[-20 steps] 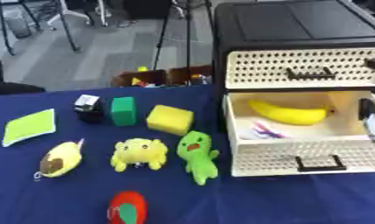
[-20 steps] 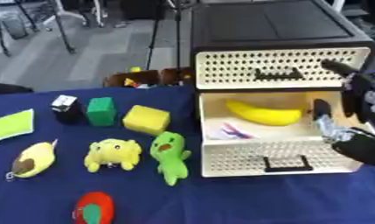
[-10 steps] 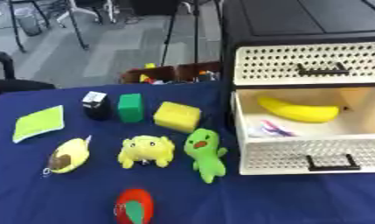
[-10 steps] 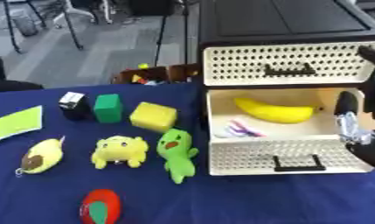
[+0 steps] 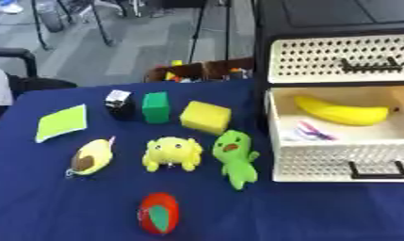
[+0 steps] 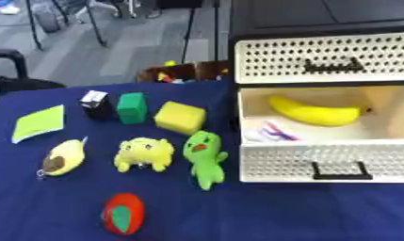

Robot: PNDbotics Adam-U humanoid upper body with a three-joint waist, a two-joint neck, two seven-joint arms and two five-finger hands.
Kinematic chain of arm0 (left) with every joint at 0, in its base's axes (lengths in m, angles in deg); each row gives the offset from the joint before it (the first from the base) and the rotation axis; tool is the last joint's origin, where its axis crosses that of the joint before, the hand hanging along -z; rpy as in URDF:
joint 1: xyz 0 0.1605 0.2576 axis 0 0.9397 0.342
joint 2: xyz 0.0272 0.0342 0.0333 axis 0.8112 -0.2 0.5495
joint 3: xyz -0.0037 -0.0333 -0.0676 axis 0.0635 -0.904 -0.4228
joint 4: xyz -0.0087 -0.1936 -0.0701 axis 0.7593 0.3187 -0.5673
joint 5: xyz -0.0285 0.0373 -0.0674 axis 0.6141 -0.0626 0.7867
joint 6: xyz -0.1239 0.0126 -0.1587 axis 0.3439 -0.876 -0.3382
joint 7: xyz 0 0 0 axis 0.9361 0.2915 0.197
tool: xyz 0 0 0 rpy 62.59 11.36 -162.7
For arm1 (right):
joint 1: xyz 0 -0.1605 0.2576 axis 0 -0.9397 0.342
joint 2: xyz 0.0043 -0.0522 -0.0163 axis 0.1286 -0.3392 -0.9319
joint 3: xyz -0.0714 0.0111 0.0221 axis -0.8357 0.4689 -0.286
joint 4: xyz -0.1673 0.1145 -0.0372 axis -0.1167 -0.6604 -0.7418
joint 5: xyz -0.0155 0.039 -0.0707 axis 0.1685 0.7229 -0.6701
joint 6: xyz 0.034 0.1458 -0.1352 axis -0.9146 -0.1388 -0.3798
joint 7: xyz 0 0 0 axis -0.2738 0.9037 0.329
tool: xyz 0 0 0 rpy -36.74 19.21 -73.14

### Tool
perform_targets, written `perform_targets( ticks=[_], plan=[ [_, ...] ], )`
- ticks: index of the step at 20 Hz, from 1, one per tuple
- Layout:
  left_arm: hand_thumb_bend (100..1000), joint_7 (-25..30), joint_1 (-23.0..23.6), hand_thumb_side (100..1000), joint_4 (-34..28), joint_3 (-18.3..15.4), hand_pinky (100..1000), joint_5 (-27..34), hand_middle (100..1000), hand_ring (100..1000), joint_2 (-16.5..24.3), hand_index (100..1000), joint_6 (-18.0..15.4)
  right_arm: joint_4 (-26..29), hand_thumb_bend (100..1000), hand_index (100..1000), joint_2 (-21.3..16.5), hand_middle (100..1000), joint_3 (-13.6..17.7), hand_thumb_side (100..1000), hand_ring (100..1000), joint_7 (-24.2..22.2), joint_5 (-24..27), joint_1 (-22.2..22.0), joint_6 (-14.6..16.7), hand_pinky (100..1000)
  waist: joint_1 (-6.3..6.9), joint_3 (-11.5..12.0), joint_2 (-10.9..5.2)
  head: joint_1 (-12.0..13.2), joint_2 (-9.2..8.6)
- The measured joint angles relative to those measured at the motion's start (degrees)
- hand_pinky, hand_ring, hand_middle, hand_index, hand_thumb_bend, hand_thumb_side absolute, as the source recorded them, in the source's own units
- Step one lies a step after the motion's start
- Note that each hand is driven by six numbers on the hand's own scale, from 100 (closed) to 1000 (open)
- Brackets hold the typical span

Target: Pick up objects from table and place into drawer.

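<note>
No robot hand shows. At right, the perforated cream drawer (image 5: 341,162) stands open holding a smooth curved banana (image 5: 341,111); soft plush toys and a spongy yellow block (image 5: 206,117) lie left on the blue cloth worktop (image 5: 65,207).

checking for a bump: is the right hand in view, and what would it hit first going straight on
The right hand shows in neither view, so its line cannot be told. The open drawer holds a banana.

Open drawer (image 5: 341,162) holds a banana (image 5: 341,111) and a small pink-purple item (image 5: 310,132). Blue tabletop (image 5: 40,202): green plush (image 5: 235,157), yellow plush (image 5: 173,153), avocado toy (image 5: 91,157), yellow sponge (image 5: 206,116).
</note>
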Motion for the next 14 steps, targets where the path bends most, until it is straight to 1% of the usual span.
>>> perform_targets(
  ticks=[3,4,5,7,8,11,14],
  plan=[
    [394,1.27,-0.90,777,0.00,-0.18,472,-3.13,774,766,3.31,935,4.01,0.00,100,830,0.84,630,1.78,857,668,-2.11,2.33,0.43,2.11,451,0.25,-0.22,-0.27,0.87,1.45],
    [390,1.84,-1.34,786,0.00,-0.29,477,-4.43,785,774,4.74,949,5.52,0.00,100,826,1.04,629,2.09,850,667,-2.73,2.78,0.43,2.73,455,0.26,-0.28,-0.48,1.11,1.86],
    [441,2.49,-1.73,776,0.00,-0.32,484,-5.82,792,781,6.36,953,7.08,0.00,100,825,1.32,627,2.34,848,666,-3.28,3.24,0.42,3.28,457,0.26,-0.31,-0.72,1.33,2.19],
    [455,4.04,-2.42,766,0.00,-0.34,504,-8.61,810,797,10.03,963,10.27,0.00,100,818,1.83,624,2.62,833,660,-4.18,3.91,0.36,4.18,455,0.26,-0.41,-0.97,1.51,2.58],
    [469,5.06,-2.68,777,0.00,-0.34,524,-10.03,831,813,12.06,978,11.90,0.00,100,817,2.04,624,2.72,829,657,-4.50,4.17,0.19,4.50,454,0.26,-0.54,-1.05,1.55,2.69],
    [480,10.01,-3.48,860,0.01,0.14,582,-14.09,877,858,18.68,1000,16.52,0.00,100,810,2.83,619,2.74,810,647,-5.01,4.55,-0.21,5.01,448,0.31,-1.00,-1.64,1.59,3.02],
    [483,17.61,-4.56,904,1.54,1.59,624,-16.99,914,886,24.87,1000,18.95,0.00,100,808,3.42,617,2.71,809,641,-5.01,4.78,-0.62,5.01,446,0.38,-1.48,-2.02,1.60,3.20]
  ],
)
